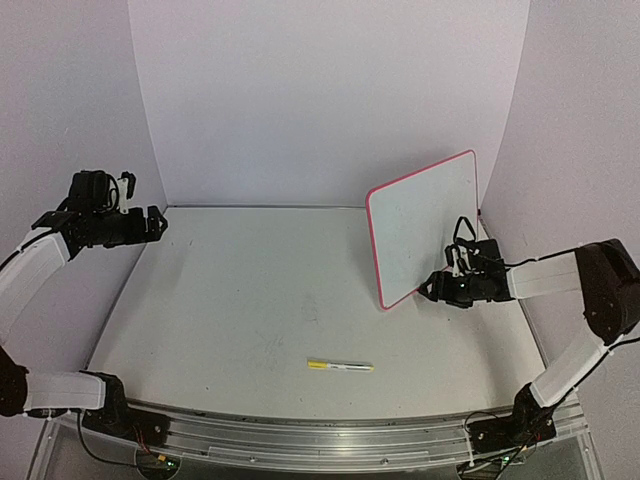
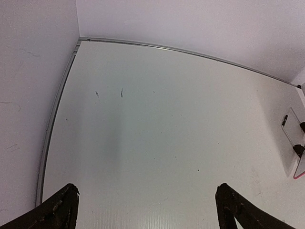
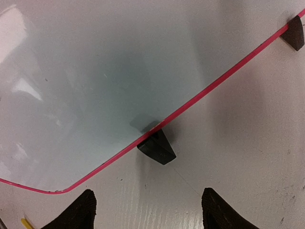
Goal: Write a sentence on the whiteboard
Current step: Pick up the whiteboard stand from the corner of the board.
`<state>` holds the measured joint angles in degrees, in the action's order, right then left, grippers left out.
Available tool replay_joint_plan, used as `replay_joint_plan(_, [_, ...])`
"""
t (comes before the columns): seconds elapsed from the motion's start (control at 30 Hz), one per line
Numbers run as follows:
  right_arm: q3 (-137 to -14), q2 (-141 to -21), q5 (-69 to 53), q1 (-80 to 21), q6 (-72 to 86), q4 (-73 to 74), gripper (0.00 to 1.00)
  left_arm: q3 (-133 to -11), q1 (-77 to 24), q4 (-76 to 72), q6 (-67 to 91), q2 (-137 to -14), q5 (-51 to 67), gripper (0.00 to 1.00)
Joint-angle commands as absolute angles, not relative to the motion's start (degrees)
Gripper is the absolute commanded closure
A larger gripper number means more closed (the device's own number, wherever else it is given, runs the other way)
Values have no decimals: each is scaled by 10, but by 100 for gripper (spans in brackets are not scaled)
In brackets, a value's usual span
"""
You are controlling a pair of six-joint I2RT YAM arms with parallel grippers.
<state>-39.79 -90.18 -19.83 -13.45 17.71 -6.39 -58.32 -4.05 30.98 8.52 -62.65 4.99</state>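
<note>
My right gripper (image 1: 432, 287) sits low over the table (image 1: 250, 300), on its right side, pointed at the bottom edge of the whiteboard (image 1: 425, 225). Its fingers (image 3: 86, 210) stand apart with only bare table between them; they pinch nothing. From my right wrist I see the board's pink rim running diagonally across the view, one rounded corner at the lower left. A black foot (image 3: 156, 147) is wedged under that rim just ahead of the gap between my fingers, near them but not touching. A second foot (image 3: 293, 32) shows further along the rim, at the upper right.

The board stands on edge on the right half of the table, leaning back, its white face turned toward the middle of the table and its rim along the left and top sides plain from above. Its upper corner reaches up in front of the back wall (image 1: 330, 100).

A marker (image 1: 340, 366) with a yellow end lies flat on the table near the front edge, about midway across, well apart from the board and from both arms.

My left gripper (image 1: 155, 225) hangs at the far left, beside the side wall, fingers spread wide and holding nothing, with bare table below.
</note>
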Motion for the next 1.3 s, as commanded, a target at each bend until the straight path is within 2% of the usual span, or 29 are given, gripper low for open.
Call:
replay_joint_plan(0.0, [-410,-937,-213,-133,174,-131,34,-580,-38,282,70,-605,69,0])
replay_joint_plan(0.27, [-429,-971,-202,-133,163,-138,46,-579,-38,283,70,-606,74,1])
replay_joint_plan(0.37, [-434,-977,-201,-134,158,-140,55,-578,-38,283,71,-607,76,1])
replay_joint_plan(0.53, [-449,-993,-201,-133,158,-140,61,-577,-38,283,72,-607,81,1])
replay_joint_plan(1.0, [-466,-1012,-212,-137,151,-132,65,-577,-38,284,76,-610,89,1])
replay_joint_plan(1.27, [-480,-1009,-205,-172,121,-96,69,-578,-38,284,77,-613,88,1])
